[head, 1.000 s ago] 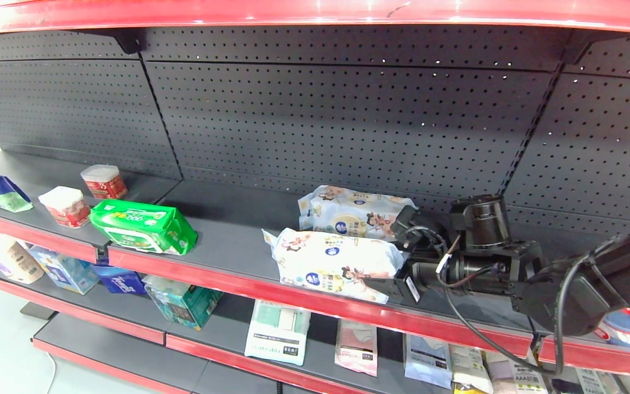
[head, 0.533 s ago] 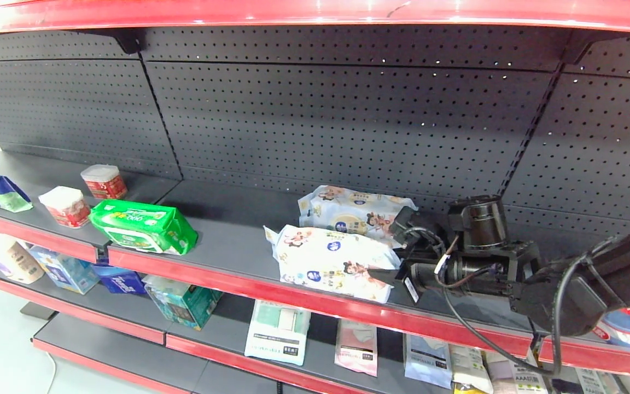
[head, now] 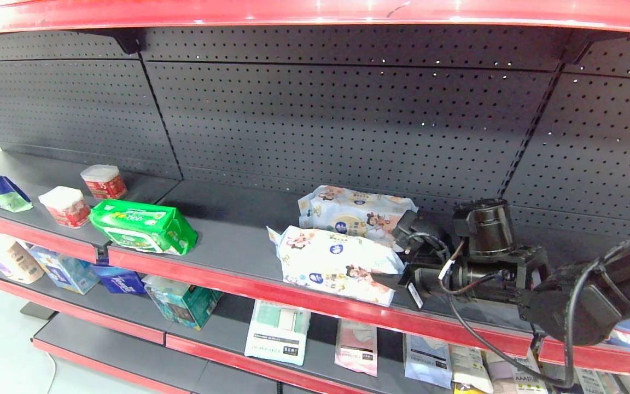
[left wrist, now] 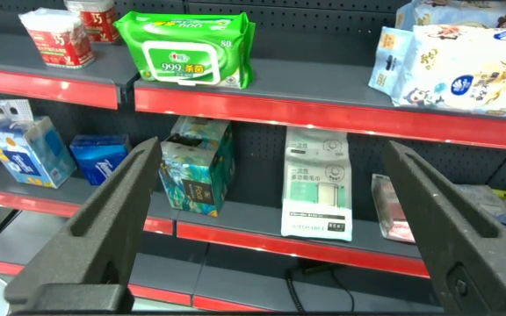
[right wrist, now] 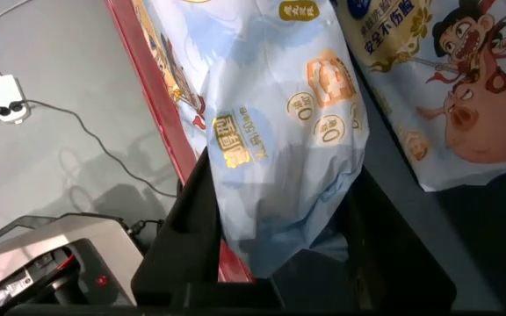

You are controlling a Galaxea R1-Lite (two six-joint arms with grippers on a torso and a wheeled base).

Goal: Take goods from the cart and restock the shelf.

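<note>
Two cartoon-printed wipes packs lie on the dark shelf (head: 227, 241). The right gripper (head: 389, 282) is clamped on one end of the front pack (head: 337, 262), its fingers (right wrist: 191, 228) pressing either side. The pack stretches away from the gripper along the shelf's red front edge. The rear pack (head: 356, 210) lies just beside it, deeper on the shelf. The left gripper (left wrist: 271, 237) has its fingers spread wide and holds nothing. It faces the shelving, with a green wipes pack (left wrist: 187, 48) above and ahead of it.
</note>
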